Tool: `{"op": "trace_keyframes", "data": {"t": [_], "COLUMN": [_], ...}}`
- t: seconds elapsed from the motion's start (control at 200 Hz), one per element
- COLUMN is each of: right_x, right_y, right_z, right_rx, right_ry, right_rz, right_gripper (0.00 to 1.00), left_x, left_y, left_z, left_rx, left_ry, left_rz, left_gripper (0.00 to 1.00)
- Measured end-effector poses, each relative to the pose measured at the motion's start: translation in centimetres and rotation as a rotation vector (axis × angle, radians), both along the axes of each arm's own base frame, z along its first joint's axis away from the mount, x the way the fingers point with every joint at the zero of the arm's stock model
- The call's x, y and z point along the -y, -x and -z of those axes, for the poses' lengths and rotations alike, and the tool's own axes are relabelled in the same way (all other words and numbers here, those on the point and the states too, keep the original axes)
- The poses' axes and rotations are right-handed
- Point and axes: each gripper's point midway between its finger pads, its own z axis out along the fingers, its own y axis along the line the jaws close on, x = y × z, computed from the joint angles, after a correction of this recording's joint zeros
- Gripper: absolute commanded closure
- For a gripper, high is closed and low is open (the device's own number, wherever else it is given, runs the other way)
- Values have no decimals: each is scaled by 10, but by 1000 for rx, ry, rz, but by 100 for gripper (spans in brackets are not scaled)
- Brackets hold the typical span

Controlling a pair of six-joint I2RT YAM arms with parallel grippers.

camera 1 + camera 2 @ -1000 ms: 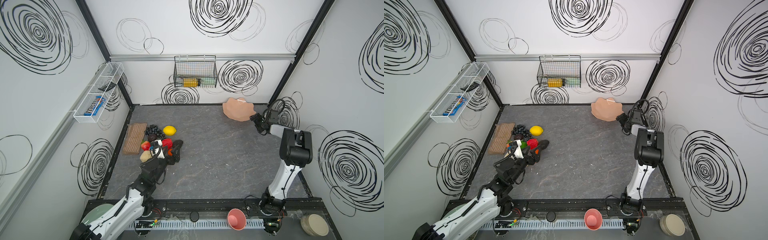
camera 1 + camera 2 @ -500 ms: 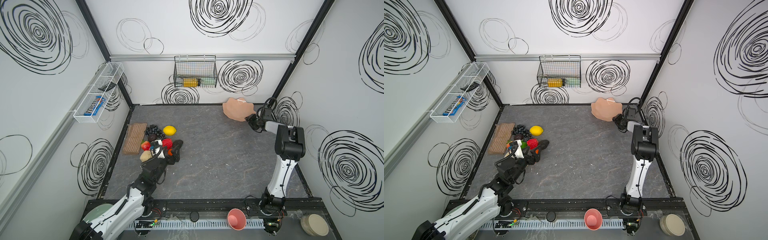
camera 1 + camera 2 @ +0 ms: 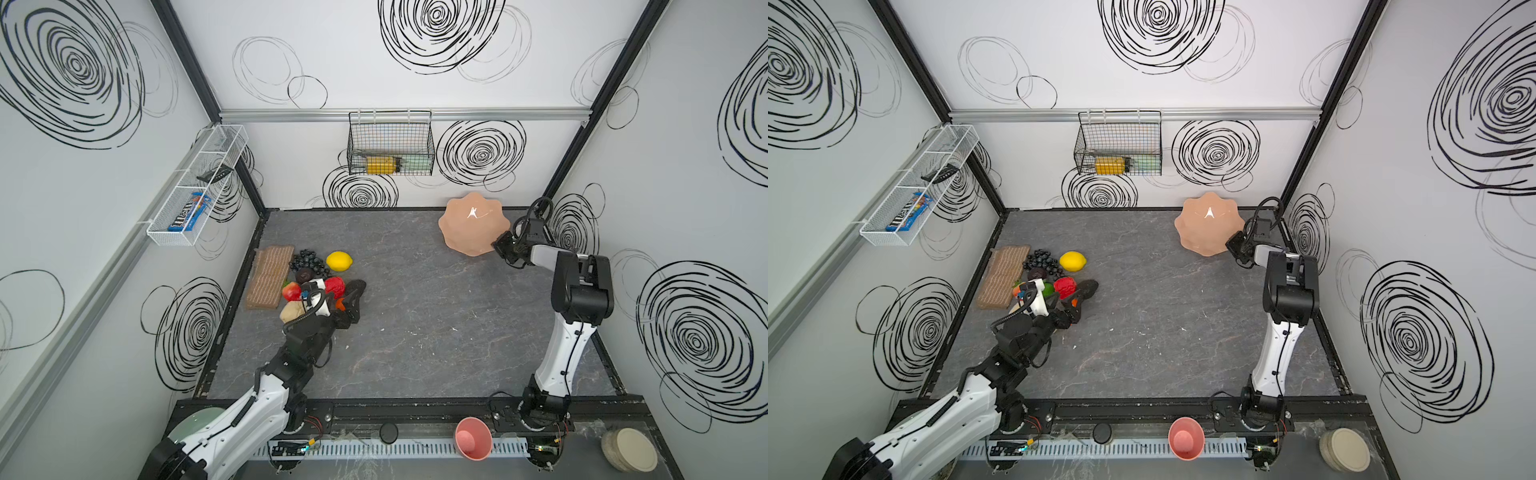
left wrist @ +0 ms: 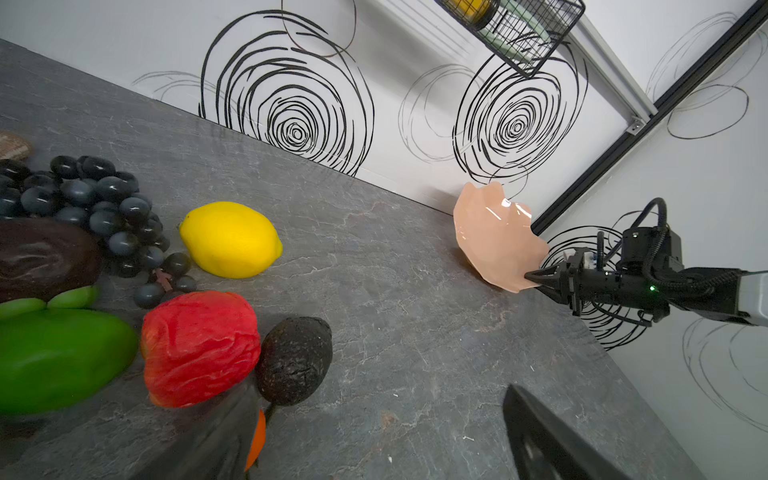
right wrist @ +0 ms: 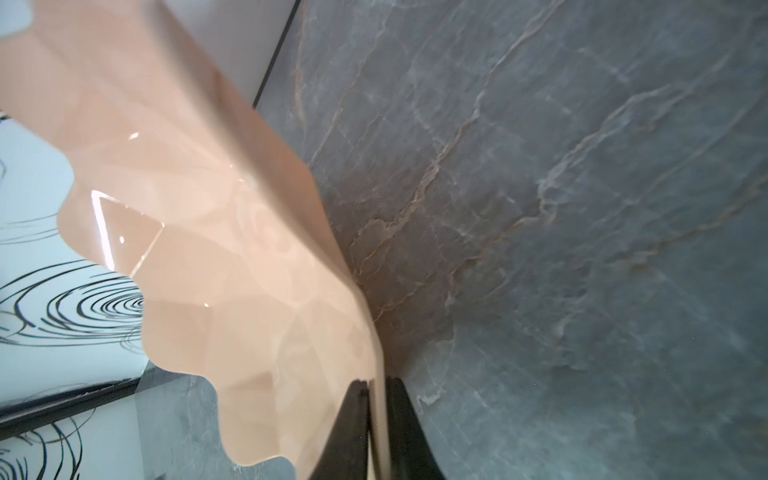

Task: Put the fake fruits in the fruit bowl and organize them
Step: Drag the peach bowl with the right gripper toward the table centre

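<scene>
Peach bowl [image 5: 199, 232] seemingly between right fingers [image 5: 406, 436]

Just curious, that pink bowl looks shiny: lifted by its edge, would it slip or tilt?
Probably stiff: the fruit bowl shows crisp facets. Its glossy surface may slip in the right gripper, which pinches only the rim. Held at one edge, it will likely tilt.

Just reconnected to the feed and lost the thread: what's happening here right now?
The right gripper is pinched shut on the rim of the fruit bowl, which is empty and looks tipped up near the far right corner. The left gripper hangs open beside the fake fruits, holding none. They lie piled at the left of the table, lemon and grapes among them. No fruit is in the bowl yet.
</scene>
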Motion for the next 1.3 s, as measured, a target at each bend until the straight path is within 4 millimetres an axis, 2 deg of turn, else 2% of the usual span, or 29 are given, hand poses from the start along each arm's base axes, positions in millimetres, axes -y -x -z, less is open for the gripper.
{"op": "trace_keyframes", "data": {"t": [0.145,0.32,0.565,0.816,0.971,1.086,1.301], "right_x": [-8,-29,-88,-147,-180,-199,-207], "right_y": [10,41,106,159,194,220,248], "right_z": [-13,-15,-28,-50,-50,-43,-30], "right_rx": [28,7,-1,28,-28,-100,-204], "right_ry": [-9,-25,-82,-131,-138,-136,-116], "right_rz": [-22,-64,-214,-405,-522,-602,-651], "right_gripper": [93,93,93,92,89,90,89], "left_x": [0,1,-1,-2,-3,-3,-3], "left_y": [-1,-2,-2,-1,-1,-1,0], "left_z": [-1,-2,-1,-5,-5,-7,-6], "left_rx": [-1,-4,-9,1,2,6,3], "left_ry": [-1,-1,4,15,18,21,19], "left_rz": [0,0,-8,-11,-13,-13,-13], "left_gripper": [4,4,4,4,4,4,4]}}
